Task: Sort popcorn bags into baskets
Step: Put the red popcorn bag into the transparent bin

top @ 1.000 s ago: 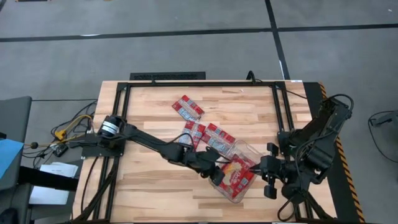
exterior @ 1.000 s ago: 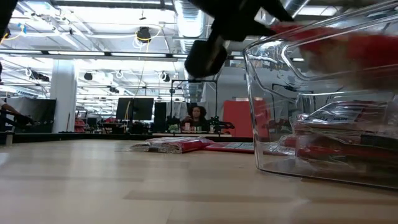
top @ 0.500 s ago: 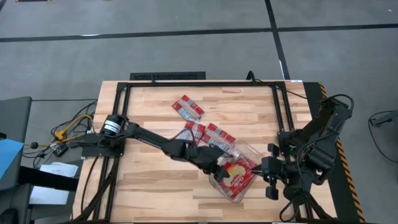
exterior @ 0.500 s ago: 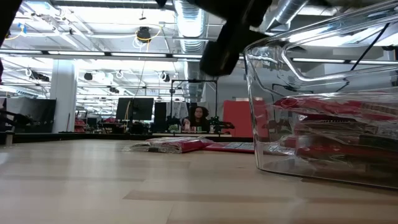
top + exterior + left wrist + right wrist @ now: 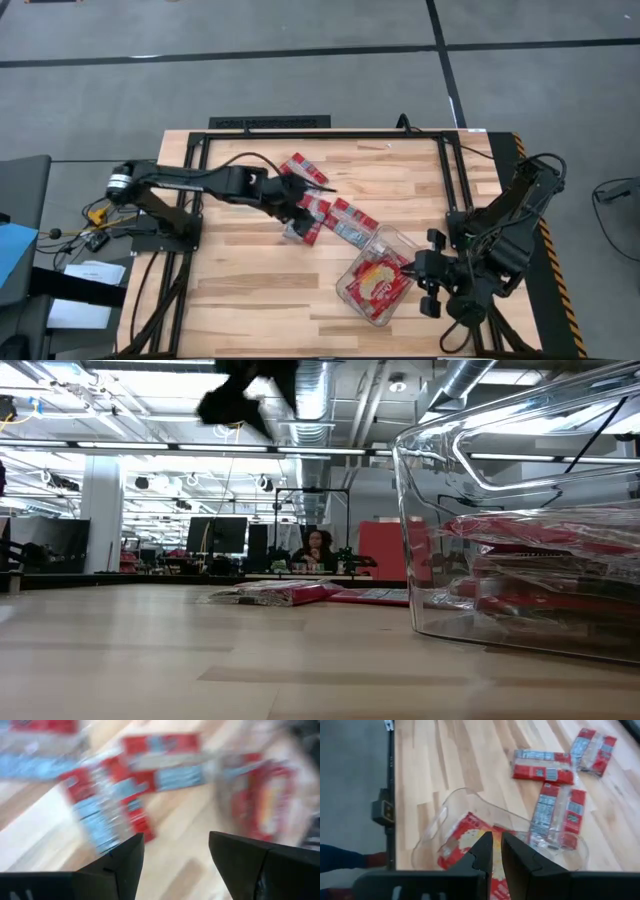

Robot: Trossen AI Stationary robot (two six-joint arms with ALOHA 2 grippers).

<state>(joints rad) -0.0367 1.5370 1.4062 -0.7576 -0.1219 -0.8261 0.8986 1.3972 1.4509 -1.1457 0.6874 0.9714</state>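
The clear plastic basket (image 5: 345, 296) stands on the wood table at the near right, with red popcorn bags (image 5: 378, 278) lying flat inside it. Three more bags lie loose on the table: one farther off (image 5: 302, 172) and two overlapping near the middle (image 5: 315, 218) (image 5: 352, 222). My left gripper (image 5: 176, 837) hovers open and empty above the middle bags (image 5: 107, 805). My right gripper (image 5: 496, 839) is at the basket's right side (image 5: 412, 266), its fingers closed to a narrow slit. My right gripper is by the basket's right-hand rim (image 5: 412, 266), slanting down from the table's right side. Its own fingers hide the place where they would meet the rim, so whether it touches or holds the basket cannot be told. The basket rests with its bottom on the table.
Black frame rails (image 5: 320, 133) run round the tabletop. Bare wood (image 5: 240, 290) lies at the near left. Cables and boxes (image 5: 100, 215) sit off the table's left edge. In the low view a person (image 5: 318, 545) sits far off in the room behind.
My left gripper has let go of a bag over the basket. The bag dropped in and now lies flat on the others. The gripper then rose and swung toward the table's far left, ending above the loose bags in the middle.
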